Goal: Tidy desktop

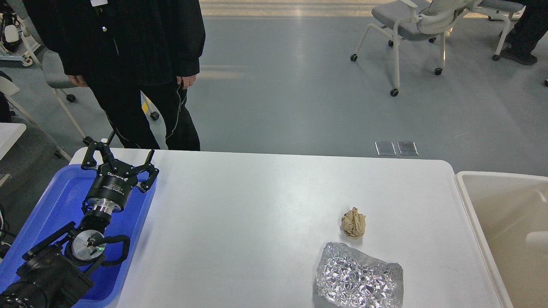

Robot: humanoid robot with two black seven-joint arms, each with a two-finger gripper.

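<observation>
Blue tray far left, under left claw; claw wide open, holding nothing. Cream bin right. Brown paper ball, shiny foil on desktop near bin.

Desk: large, smooth, white rectangular top with rounded corners. Lies flat, spanning most of the view. Surface glossy.
</observation>
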